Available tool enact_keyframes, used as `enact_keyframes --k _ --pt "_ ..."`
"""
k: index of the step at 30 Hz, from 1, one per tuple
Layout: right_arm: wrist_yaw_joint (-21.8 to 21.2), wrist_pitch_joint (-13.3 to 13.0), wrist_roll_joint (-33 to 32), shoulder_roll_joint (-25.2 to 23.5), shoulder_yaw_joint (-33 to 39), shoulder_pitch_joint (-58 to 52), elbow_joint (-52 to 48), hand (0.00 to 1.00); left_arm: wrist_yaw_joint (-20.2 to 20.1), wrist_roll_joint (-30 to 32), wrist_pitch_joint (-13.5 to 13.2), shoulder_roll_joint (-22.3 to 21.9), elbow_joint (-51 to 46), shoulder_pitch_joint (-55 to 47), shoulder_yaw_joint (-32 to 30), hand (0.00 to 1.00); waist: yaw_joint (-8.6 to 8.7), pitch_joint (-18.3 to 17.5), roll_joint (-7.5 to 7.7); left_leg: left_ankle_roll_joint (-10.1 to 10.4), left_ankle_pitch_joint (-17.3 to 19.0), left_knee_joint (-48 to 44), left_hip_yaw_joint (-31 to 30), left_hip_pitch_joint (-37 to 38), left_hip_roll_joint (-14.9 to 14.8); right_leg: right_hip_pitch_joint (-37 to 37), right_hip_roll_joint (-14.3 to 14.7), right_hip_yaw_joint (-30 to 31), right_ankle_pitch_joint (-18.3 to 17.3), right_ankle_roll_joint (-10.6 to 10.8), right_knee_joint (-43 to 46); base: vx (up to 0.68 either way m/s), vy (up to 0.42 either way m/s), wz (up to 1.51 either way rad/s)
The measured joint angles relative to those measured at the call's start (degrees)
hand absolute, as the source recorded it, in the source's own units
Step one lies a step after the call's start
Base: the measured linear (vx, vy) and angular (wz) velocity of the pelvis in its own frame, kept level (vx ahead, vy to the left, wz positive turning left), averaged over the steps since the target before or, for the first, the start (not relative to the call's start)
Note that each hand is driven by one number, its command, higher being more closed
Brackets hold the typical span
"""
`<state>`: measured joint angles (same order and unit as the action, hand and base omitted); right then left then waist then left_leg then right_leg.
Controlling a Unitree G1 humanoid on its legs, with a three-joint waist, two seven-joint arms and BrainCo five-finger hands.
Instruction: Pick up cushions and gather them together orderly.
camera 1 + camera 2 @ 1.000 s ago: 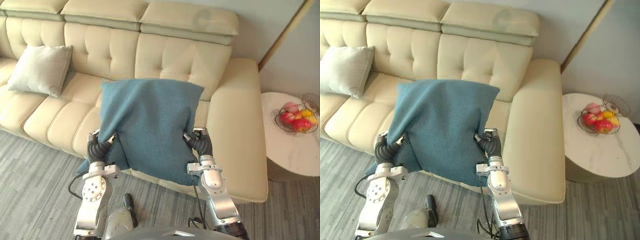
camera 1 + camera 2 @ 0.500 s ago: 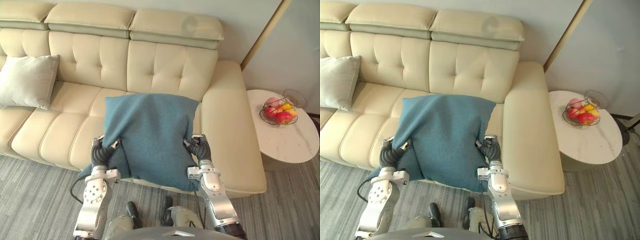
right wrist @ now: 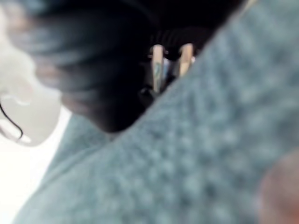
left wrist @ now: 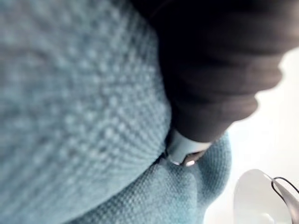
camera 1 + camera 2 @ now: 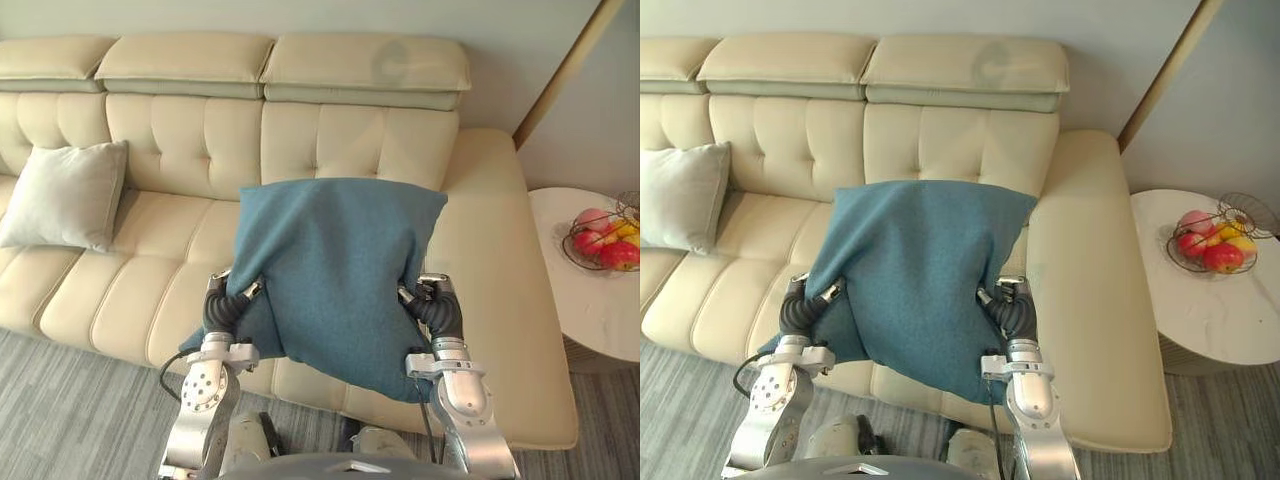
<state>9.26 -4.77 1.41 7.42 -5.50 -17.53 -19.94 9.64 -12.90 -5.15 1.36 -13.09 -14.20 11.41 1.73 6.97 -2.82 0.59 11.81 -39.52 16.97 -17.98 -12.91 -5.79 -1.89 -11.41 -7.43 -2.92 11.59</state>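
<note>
Hanging mid-frame over the sofa (image 5: 180, 130), blue cushion (image 5: 335, 265) sits between left hand (image 5: 222, 308) and right hand (image 5: 440, 306), 1 per side; both grip it. Looks light, soft, floppy, so side holds seem right.

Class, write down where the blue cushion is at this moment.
In the eye views the blue cushion hangs between the left hand and right hand, before the right seat of the sofa, well right of the grey cushion.
</note>
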Motion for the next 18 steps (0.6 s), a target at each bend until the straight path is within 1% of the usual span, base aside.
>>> enact_keyframes --k 1,2,3,4,5,6,8,9,10,13,16,18 --pt "0.00 0.00 0.00 -0.02 0.04 0.01 0.00 1.00 0.00 0.01 0.01 -0.24 0.00 -0.01 0.00 1.00 -0.30 0.00 0.01 0.72 1.45 4.57 -2.25 0.03 0.75 -0.07 -0.46 1.22 -0.04 0.41 0.31 0.12 0.158 -0.46" --pt "0.03 0.00 0.03 -0.02 0.05 0.01 0.07 1.00 0.04 0.07 0.01 -0.37 0.00 -0.01 0.00 1.00 -0.59 0.02 0.05 1.25 1.34 8.31 -4.08 0.32 1.59 -0.30 -0.95 1.86 0.16 1.79 0.64 0.12 0.188 -0.49" --pt "0.04 0.00 0.03 0.03 0.15 0.00 0.29 1.00 0.05 0.23 0.02 -0.48 0.01 -0.08 0.02 1.00 -0.66 -0.08 -0.21 1.95 -0.54 14.92 -6.31 1.51 2.45 -0.77 -1.14 2.80 -0.27 3.01 1.35 0.17 0.317 -0.64" --pt "0.04 0.02 0.05 0.11 0.17 0.00 0.69 1.00 0.05 0.26 0.01 -0.72 0.02 -0.49 0.05 1.00 -1.04 -0.75 -1.88 4.58 -7.89 22.13 -7.66 3.20 1.50 -1.53 -0.18 4.41 -1.15 4.67 2.68 0.17 0.320 -0.53" --pt "0.02 0.10 0.06 -0.39 0.15 0.14 1.32 1.00 0.09 0.25 0.04 -0.47 0.37 -0.40 -0.01 1.00 -0.98 -0.69 -1.25 5.11 -7.60 21.92 -7.14 3.45 1.86 -1.58 -0.74 4.79 -1.47 5.30 3.13 0.20 0.319 -0.49" --pt "-0.03 0.24 0.07 -2.43 0.22 -0.60 1.44 1.00 0.10 0.25 0.13 0.13 0.30 -0.82 0.02 1.00 -0.52 -1.33 1.08 4.30 -8.01 24.10 -5.82 4.70 4.27 -2.40 -2.97 5.36 -0.95 6.12 2.60 0.13 0.205 -0.20" --pt "-0.40 0.13 0.05 -3.78 0.88 0.28 3.64 1.00 0.11 0.23 0.14 1.58 0.48 -0.98 0.01 1.00 -0.24 -2.07 2.82 3.21 -8.73 27.25 -4.11 6.24 6.42 -1.78 -4.57 7.04 0.21 7.34 -0.49 0.12 0.214 -0.23" --pt "-0.51 0.14 0.05 -4.66 1.42 0.95 5.57 1.00 0.10 0.25 0.14 2.21 0.49 -1.17 -0.01 1.00 -0.27 -2.31 3.22 2.85 -8.98 28.73 -3.23 7.20 7.08 -0.87 -5.00 7.88 1.37 7.82 -2.36 0.11 0.192 -0.33" --pt "-0.52 0.16 0.05 -4.87 1.44 1.72 8.17 1.00 0.10 0.38 0.14 2.59 0.76 -1.20 -0.03 1.00 -0.28 -2.36 3.29 2.62 -9.11 29.84 -2.62 8.39 7.83 0.69 -5.47 8.37 3.23 8.20 -5.30 0.08 0.137 -0.28" --pt "-0.52 0.17 0.18 -5.11 1.46 2.58 11.61 1.00 0.10 0.83 0.15 2.80 2.21 -1.15 -0.09 1.00 -0.11 -2.49 3.37 2.01 -9.64 32.80 -2.25 10.33 8.65 1.81 -5.63 9.30 5.04 8.16 -7.98 0.04 0.088 -0.19" --pt "-0.44 0.23 1.22 -5.07 1.47 3.34 13.50 1.00 0.49 1.97 0.36 2.79 3.66 -1.12 -0.18 1.00 0.06 -2.63 3.39 1.95 -10.54 34.99 -1.33 11.54 9.14 1.80 -5.54 10.60 5.63 8.15 -8.76 -0.01 0.011 -0.22" --pt "0.20 0.24 1.31 -5.03 1.47 5.19 16.06 1.00 2.04 3.51 0.56 2.74 4.16 -0.51 -0.22 1.00 0.60 -2.67 3.31 1.92 -11.63 37.09 -1.22 12.44 9.41 1.74 -5.42 11.03 6.48 8.07 -9.28 -0.04 -0.002 -0.20"
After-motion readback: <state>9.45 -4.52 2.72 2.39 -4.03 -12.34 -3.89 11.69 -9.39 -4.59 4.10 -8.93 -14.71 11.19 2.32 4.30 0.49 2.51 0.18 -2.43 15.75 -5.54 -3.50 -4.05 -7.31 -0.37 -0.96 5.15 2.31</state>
